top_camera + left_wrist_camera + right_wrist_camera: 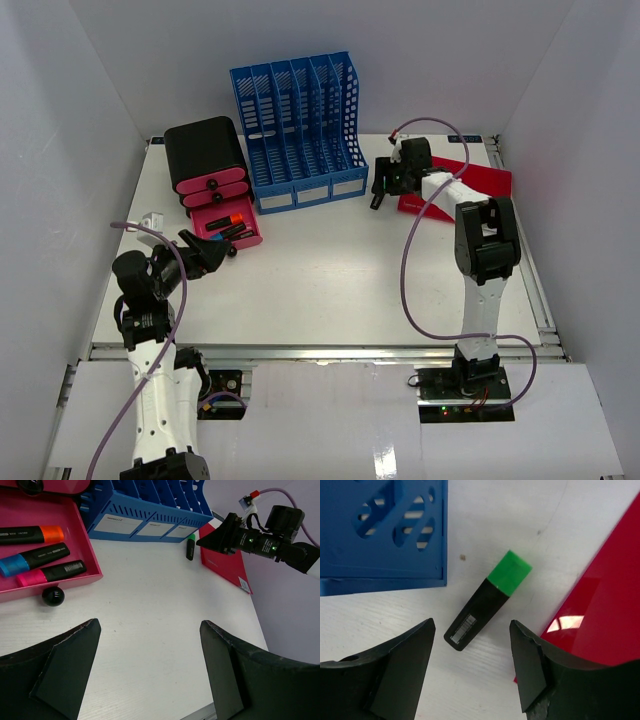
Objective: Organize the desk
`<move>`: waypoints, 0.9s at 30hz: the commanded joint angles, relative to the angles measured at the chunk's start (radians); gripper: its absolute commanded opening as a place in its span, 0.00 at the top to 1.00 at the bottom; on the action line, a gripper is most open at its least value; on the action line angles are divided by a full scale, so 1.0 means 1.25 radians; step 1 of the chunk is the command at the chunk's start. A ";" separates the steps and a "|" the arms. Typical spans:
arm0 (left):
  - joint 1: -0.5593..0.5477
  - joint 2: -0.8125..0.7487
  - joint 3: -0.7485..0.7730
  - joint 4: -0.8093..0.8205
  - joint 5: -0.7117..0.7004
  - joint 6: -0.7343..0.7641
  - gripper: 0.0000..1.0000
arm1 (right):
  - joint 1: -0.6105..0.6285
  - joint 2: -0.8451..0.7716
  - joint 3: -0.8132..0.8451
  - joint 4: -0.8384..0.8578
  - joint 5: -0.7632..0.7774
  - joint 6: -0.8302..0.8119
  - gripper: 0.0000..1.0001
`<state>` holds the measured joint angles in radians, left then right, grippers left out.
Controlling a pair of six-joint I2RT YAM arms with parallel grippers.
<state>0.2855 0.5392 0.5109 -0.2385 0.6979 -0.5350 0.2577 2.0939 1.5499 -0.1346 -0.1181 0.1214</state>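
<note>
The white desk (330, 290) holds a green-capped black highlighter (487, 600) lying flat between the blue file rack (300, 125) and a red folder (480, 180). My right gripper (472, 625) is open and hovers just above the highlighter's black end, one finger on each side, not touching it. The highlighter also shows in the left wrist view (190, 546). My left gripper (150, 625) is open and empty, well above bare desk, just in front of an open pink drawer (75, 580) holding orange, blue and pink highlighters.
A black drawer unit with pink fronts (207, 160) stands left of the file rack. The open drawer's black knob (53, 596) is near my left fingers. White walls enclose three sides.
</note>
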 commanded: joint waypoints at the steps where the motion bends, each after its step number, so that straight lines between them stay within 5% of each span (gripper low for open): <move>1: 0.001 -0.007 -0.006 0.014 0.014 0.007 0.08 | 0.027 -0.004 -0.029 0.040 0.140 0.111 0.30; 6: 0.001 -0.003 -0.004 0.012 0.012 0.008 0.08 | 0.057 -0.003 -0.046 0.090 0.252 0.122 0.28; 27: 0.001 -0.006 -0.004 0.008 0.012 0.008 0.08 | 0.058 0.090 0.014 0.095 0.298 0.157 0.39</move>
<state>0.2855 0.5396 0.5091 -0.2382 0.6975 -0.5346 0.3340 2.1821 1.5383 -0.0420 0.2226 0.2981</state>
